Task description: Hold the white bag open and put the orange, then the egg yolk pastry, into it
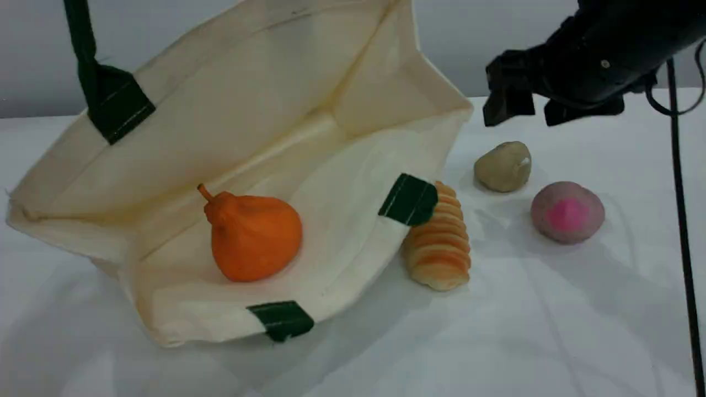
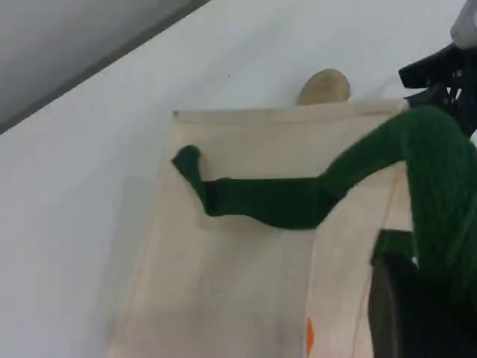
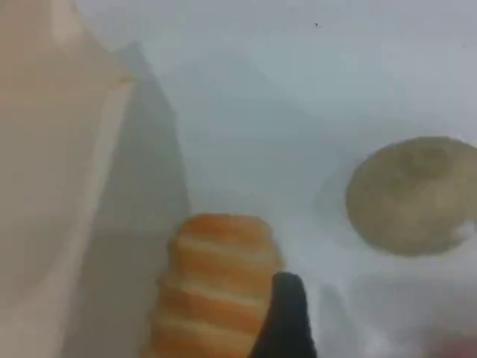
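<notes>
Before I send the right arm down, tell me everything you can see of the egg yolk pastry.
The egg yolk pastry is a small, smooth, tan-beige rounded lump with a whitish spot on its right side. It sits on the white table, outside the white bag, apart from the ridged bread roll and the pink-centred dome. Nothing touches it; the right gripper hangs open above it.

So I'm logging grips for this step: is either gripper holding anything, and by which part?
The left gripper holds the white bag up by its dark green strap handle. The right gripper is open and empty, above the egg yolk pastry.
</notes>
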### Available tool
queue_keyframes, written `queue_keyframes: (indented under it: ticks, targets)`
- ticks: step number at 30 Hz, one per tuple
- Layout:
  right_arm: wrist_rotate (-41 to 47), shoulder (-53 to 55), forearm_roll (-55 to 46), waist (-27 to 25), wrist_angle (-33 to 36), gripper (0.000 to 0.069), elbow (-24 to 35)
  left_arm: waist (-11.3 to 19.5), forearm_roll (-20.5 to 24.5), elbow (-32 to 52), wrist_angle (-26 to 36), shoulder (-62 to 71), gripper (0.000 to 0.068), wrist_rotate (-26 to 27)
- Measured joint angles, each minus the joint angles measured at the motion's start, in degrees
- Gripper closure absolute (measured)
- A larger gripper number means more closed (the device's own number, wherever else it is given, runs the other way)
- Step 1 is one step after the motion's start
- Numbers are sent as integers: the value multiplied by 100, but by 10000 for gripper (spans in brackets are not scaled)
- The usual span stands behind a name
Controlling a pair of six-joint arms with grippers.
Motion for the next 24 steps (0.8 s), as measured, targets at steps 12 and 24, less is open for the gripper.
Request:
queue_keyframes:
  ticks: [12,24]
  targets:
    - [-38,779,-14,0,104,153,-784,0,-733,0,129,4,617,216]
    - [-38,1454,-34,0,-118,153,-1070,-2,-749,0,190,4,617,242]
